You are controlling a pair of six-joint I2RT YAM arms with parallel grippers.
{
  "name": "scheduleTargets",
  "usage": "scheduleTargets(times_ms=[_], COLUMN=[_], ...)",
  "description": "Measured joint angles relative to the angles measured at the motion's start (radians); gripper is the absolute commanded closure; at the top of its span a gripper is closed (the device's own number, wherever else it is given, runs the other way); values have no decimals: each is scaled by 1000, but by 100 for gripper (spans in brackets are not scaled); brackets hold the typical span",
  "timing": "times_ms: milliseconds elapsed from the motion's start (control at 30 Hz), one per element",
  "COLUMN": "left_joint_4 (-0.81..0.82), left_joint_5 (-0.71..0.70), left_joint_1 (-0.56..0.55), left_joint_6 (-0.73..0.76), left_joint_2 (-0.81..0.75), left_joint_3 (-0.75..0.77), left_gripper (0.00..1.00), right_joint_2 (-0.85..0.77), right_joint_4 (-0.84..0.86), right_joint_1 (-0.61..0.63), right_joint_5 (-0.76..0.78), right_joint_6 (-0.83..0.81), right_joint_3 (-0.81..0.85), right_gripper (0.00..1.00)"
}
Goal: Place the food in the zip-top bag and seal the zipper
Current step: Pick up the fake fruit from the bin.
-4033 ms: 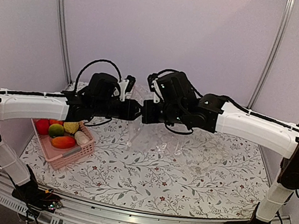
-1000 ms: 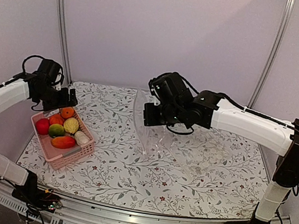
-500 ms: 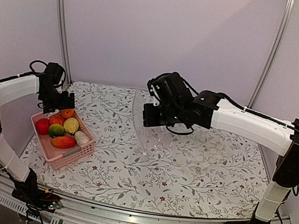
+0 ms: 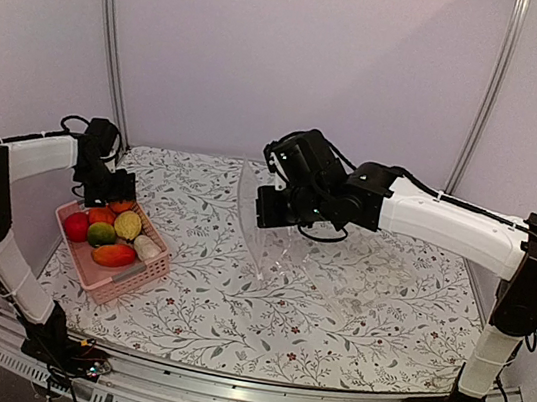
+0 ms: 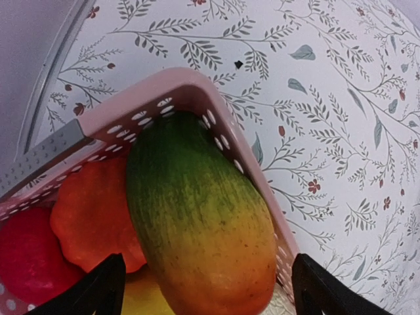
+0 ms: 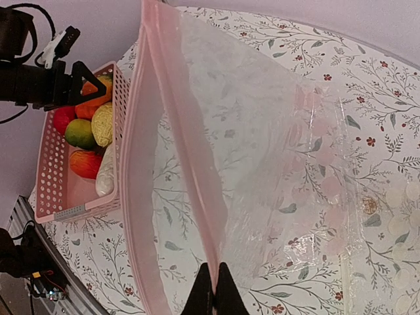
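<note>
— Several pieces of food (image 4: 102, 233) lay in the pink basket (image 4: 124, 286), none in the zip-top bag (image 6: 275, 151). Which arm was nearer?
— The left. The left gripper (image 5: 207, 295) hung spread just above a green-to-orange fruit (image 5: 197, 223), whose long axis ran between the fingers. The right gripper (image 6: 214, 289) was pressed together on the zipper (image 6: 187, 164), holding the bag's mouth up.
— Any lettering?
— None readable
</note>
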Motion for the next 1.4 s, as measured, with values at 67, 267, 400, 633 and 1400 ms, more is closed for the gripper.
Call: scheduleTargets(times_ms=[67,267,400,633,1400], left_joint_4=[0,0,-2,-2,-15], left_joint_5=[7,11,3,4,2], left_joint_1=[0,2,7,35,37], left_joint_6=[2,2,5,5,27], left_joint_2=[15,26,26,26,8], left_joint_3=[0,0,0,0,2], left_gripper=[13,19,23,29,57], right_joint_2=[0,0,0,0,0], right_joint_4=[0,15,18,22,22], right_joint_1=[0,0,0,0,0], right_joint_5=[-1,-5,-9,-14,-20], right_joint_6=[0,0,0,1,2], right_joint_3=[0,0,0,0,0], right_gripper=[100,100,100,100,100])
